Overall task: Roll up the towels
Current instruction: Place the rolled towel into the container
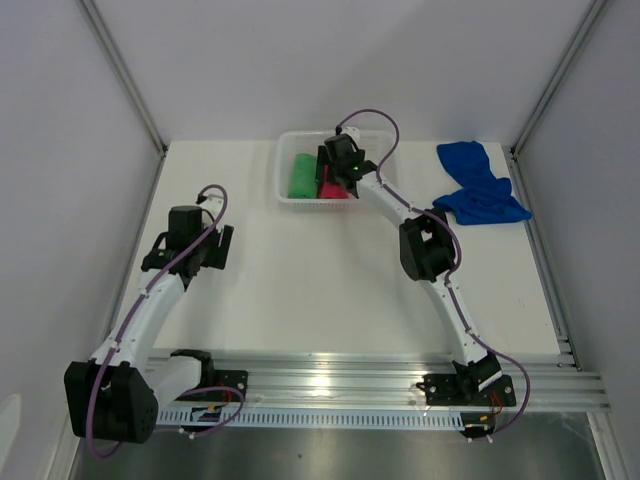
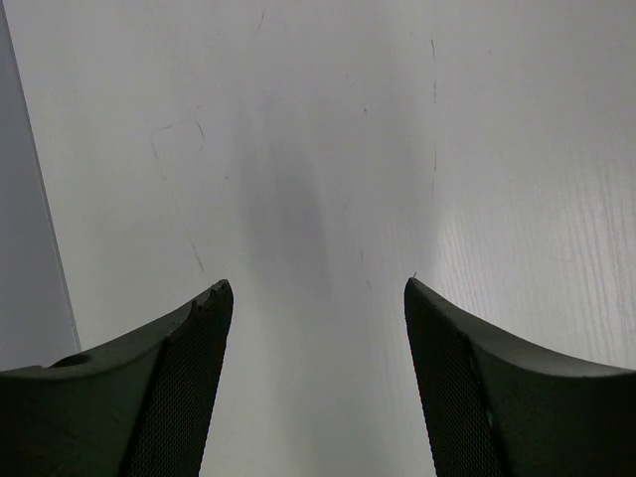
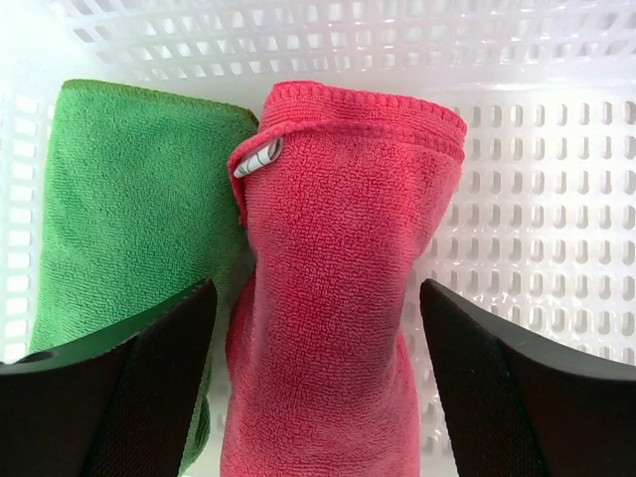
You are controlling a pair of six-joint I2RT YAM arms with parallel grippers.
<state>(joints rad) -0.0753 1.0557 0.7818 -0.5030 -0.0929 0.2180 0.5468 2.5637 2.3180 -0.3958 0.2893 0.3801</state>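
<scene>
Blue towel (image 1: 480, 185) crumpled right of basket (image 1: 285, 172): soft, light, limp; pinch corner. Pink roll (image 3: 338, 298), green roll (image 3: 119, 199) inside basket. Right tool (image 3: 316, 290) released astride pink roll; left tool (image 2: 318, 288) released, empty.

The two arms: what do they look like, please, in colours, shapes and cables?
Both the left arm and the right arm have white links, black joint blocks and a thin purple cable. The fingers are black, curved, with mesh-textured inner pads.

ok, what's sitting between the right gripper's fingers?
The rolled pink-red towel, lying in the white basket beside the green towel; the right gripper stands open either side of it. The right wrist view shows it.
</scene>
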